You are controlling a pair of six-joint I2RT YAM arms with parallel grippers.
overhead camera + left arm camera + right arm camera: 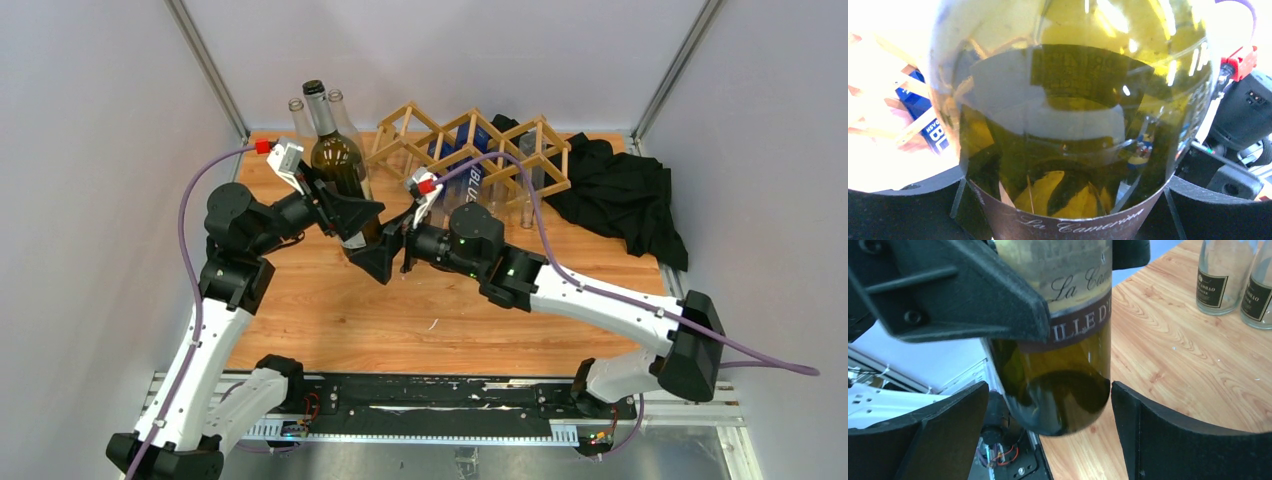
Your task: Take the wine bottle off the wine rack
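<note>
The wine bottle (pixel 337 160) is dark olive glass with a brown label and is upright, left of the wine rack (pixel 480 150) and out of it. My left gripper (pixel 355 215) is shut on its lower body; the glass (pixel 1073 125) fills the left wrist view between the black fingers (pixel 908 210). My right gripper (pixel 390 250) is open beside the bottle's base. In the right wrist view the base (pixel 1058 375) hangs between the spread fingers (pixel 1168 440) with gaps on both sides. The base is clear of the table.
A blue box is at the light wooden lattice rack. Two clear bottles (pixel 297 115) stand behind the wine bottle, also seen as clear bottles (pixel 1220 280) in the right wrist view. A black cloth (pixel 620 190) lies at the back right.
</note>
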